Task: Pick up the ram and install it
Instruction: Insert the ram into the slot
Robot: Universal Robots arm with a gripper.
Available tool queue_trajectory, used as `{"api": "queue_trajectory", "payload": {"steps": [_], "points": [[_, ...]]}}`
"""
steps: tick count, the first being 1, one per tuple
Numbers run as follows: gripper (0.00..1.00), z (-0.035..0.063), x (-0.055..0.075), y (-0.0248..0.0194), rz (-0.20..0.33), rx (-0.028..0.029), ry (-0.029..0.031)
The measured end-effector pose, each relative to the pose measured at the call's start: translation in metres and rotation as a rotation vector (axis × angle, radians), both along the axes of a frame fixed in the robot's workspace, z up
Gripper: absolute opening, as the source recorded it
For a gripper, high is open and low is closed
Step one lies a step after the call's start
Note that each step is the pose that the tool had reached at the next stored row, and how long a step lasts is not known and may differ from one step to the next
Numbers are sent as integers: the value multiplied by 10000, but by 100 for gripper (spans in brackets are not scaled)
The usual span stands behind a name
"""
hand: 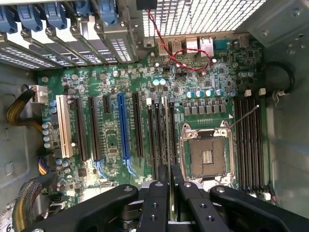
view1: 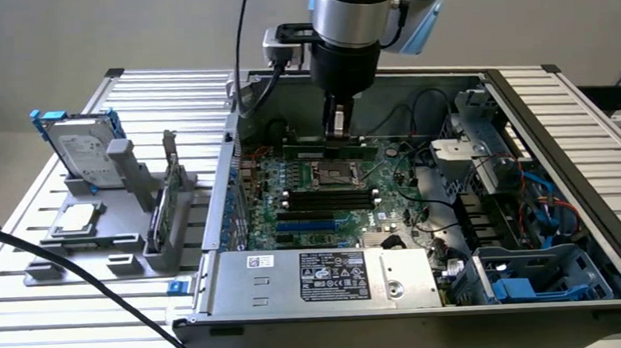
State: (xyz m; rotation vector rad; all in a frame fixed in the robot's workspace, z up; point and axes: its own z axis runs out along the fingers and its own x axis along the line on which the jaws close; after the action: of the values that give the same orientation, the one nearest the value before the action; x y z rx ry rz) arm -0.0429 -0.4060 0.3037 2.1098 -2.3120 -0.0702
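One gripper (view1: 337,137), two fingers (hand: 157,203) pinching one ram (view1: 328,150) edge-on. It is held level inside the open computer case (view1: 413,85), over the motherboard (view1: 396,187), beside the one CPU socket (view1: 326,173). One hard drive (view1: 80,150) upright in fixture (view1: 102,253) on surface (view1: 157,86), well apart.

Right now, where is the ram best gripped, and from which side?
At the middle of its upper long edge, from above, clamping its two flat faces: the ram stands on edge, thin and long, over the motherboard. The gripper holds it so.
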Motion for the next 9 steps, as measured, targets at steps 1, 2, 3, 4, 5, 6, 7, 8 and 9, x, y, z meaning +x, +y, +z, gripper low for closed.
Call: {"api": "queue_trajectory", "payload": {"steps": [1, 2, 3, 4, 5, 6, 7, 8, 9], "points": [[14, -19, 0, 1, 0, -2, -11], [14, -36, 0, 2, 0, -5, -23], [14, -56, 0, 3, 0, -8, -39], [14, -74, 0, 4, 0, -11, -52], [14, -91, 0, 4, 0, -14, -64], [14, -110, 0, 5, 0, -17, -77], [14, -128, 0, 5, 0, -21, -90], [14, -146, 0, 6, 0, -25, -103], [14, -164, 0, 6, 0, -27, -116]]}}
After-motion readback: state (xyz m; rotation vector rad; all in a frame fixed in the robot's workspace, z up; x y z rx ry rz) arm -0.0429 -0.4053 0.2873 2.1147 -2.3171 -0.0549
